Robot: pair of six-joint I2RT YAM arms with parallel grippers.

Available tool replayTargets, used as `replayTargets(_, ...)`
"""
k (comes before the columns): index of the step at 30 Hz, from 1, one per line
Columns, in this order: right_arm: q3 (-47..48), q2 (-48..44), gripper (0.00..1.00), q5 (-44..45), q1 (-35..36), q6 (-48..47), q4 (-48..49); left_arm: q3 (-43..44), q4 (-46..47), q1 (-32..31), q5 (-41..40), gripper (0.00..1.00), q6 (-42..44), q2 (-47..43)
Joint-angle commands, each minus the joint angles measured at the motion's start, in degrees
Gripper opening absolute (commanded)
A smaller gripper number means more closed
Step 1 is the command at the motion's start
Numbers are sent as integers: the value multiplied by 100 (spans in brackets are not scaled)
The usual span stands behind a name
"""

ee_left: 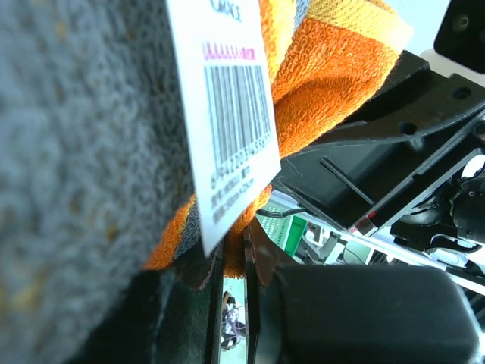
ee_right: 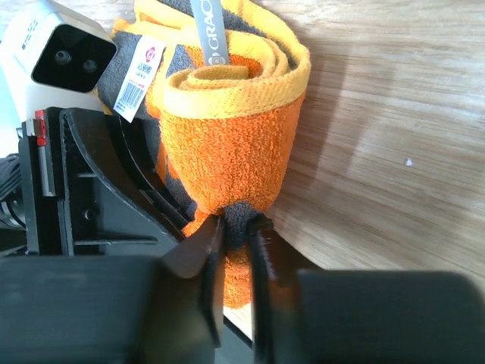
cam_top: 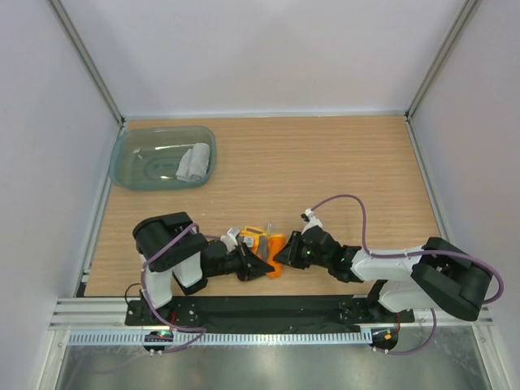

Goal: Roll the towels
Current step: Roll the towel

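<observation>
Orange towel: loosely rolled, yellow-edged, with its grey inner face showing; it lies on the desk at 6 o'clock, close to the arm bases.
Left end effector: at 9 o'clock of the roll, clenched on a hanging edge of the cloth, right beside a white barcode tag.
Right end effector: at 3 o'clock of the roll, fingers nearly together, grasping a fold at the roll's end.
Grey towel: rolled, lying in the right end of a teal tub.
Setting: the tub sits at 10 o'clock on the desk, well apart from both arms.
</observation>
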Motion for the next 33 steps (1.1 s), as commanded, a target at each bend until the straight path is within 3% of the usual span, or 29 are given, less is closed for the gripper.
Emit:
replayTargets(1, -39, 21, 16, 362, -6, -52, 18, 18, 806, 19, 209, 1, -154, 124)
replayTargets(3, 40, -32, 9, 608, -15, -16, -316, 62, 815, 11, 279, 7, -128, 177)
replayTargets(4, 162, -93, 4, 679, -6, -25, -701, 62, 806, 19, 271, 16, -84, 195)
replayTargets(7, 470, -190, 1, 889, -6, -34, -1509, 45, 815, 19, 270, 28, -23, 186)
replayTargets(10, 752, -243, 1, 987, -6, 10, -2204, 80, 789, 19, 288, 32, -5, 204)
replayTargets(21, 1631, -209, 1, 1435, 205, 353, -3946, 202, 324, -60, 183, 34, 179, 20)
replayTargets(24, 1965, -129, 1, 1532, 249, 344, -4369, 334, -641, -112, 113, 34, 530, -506)
replayTargets(26, 2184, 11, 1, 1576, 267, 335, -4632, 439, -1852, -217, -89, 34, 969, -980)
replayTargets(28, 2352, 134, 1, 1593, 293, 344, -4791, 851, -3906, -305, -326, 33, 1382, -1919)
replayTargets(30, 2422, 204, 1, 1576, 302, 361, -4861, 1621, -5724, -586, -1175, 34, 2190, -2901)
replayTargets(31, 2483, 240, 1, 1541, 319, 379, -4862, 1887, -7325, -718, -1589, 35, 2453, -3134)
replayTargets(32, 2519, 301, 1, 1515, 328, 397, -4862, 2108, -7950, -928, -2437, 35, 2761, -3310)
replayTargets(33, 2545, 319, 1, 1497, 337, 449, -4853, 2327, -8452, -1026, -2741, 35, 2903, -3573)
